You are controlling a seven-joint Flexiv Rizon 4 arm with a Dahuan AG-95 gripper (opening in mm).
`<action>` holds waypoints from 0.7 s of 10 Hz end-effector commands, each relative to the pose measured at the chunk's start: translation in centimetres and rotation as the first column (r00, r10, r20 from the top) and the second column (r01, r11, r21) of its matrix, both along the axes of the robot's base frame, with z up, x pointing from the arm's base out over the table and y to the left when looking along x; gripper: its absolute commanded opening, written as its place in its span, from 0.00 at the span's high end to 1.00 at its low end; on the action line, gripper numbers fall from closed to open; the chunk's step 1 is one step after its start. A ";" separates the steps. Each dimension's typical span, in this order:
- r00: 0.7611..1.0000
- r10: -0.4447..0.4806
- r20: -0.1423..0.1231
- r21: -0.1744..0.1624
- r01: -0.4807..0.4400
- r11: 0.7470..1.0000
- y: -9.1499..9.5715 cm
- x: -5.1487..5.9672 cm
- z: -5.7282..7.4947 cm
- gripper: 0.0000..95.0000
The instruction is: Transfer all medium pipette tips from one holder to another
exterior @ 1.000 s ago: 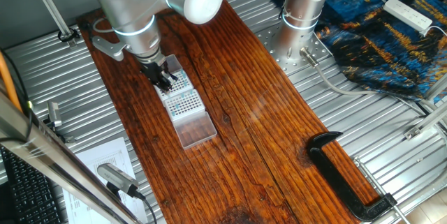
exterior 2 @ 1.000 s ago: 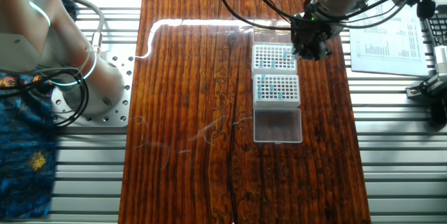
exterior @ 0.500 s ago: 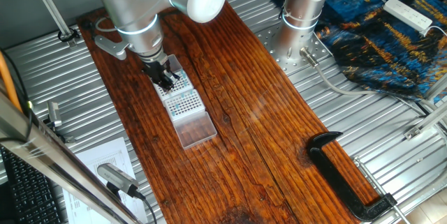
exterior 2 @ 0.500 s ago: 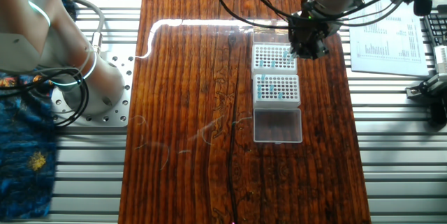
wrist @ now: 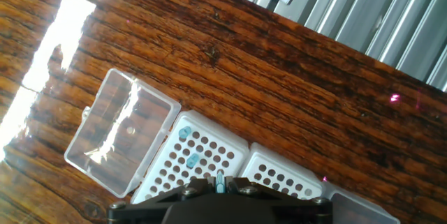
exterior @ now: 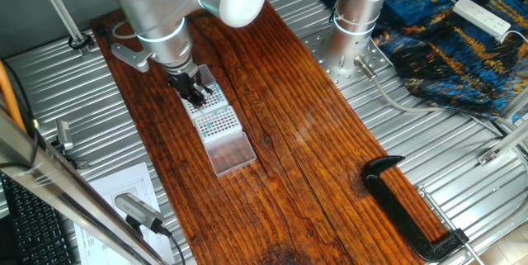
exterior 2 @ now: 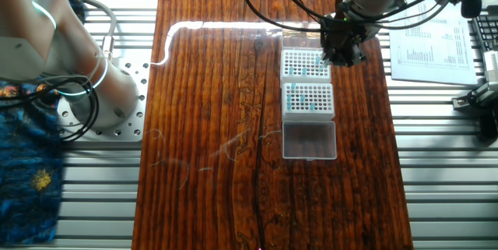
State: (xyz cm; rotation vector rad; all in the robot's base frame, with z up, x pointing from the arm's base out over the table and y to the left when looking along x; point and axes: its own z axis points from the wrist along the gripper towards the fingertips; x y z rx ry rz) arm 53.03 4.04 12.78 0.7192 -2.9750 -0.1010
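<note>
Two white holders with rows of holes lie end to end on the wooden table: the far holder (exterior 2: 299,63) and the near holder (exterior 2: 309,98). In the hand view, two medium pipette tips (wrist: 188,147) with teal tops stand in the holder (wrist: 209,151) beside the clear lid (wrist: 119,140). The other holder (wrist: 283,175) lies to its right. My gripper (wrist: 221,185) is shut on one teal tip (wrist: 221,177), which stands upright between the fingers. The gripper (exterior 2: 342,47) hangs over the left edge of the far holder, and in the other fixed view it (exterior: 195,93) hides part of that holder.
A clear plastic lid (exterior 2: 310,139) lies open at the near end of the holders. A black clamp (exterior: 412,215) rests at the table's corner. Printed papers (exterior 2: 432,40) lie on the metal bench beside the table. The robot base (exterior: 355,17) stands at the far side.
The gripper has shifted very slightly away from the clear lid, over the far holder, still shut on the tip. The holders and lid have not moved.
</note>
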 end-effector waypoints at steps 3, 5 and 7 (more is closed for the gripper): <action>1.000 0.007 0.001 0.002 -0.007 1.000 -0.1 0.0 -0.5 1.00; 1.000 0.012 0.002 0.006 -0.012 1.000 -0.2 0.1 -0.9 1.00; 1.000 0.021 0.001 0.007 -0.021 1.000 -0.2 0.1 -1.0 0.80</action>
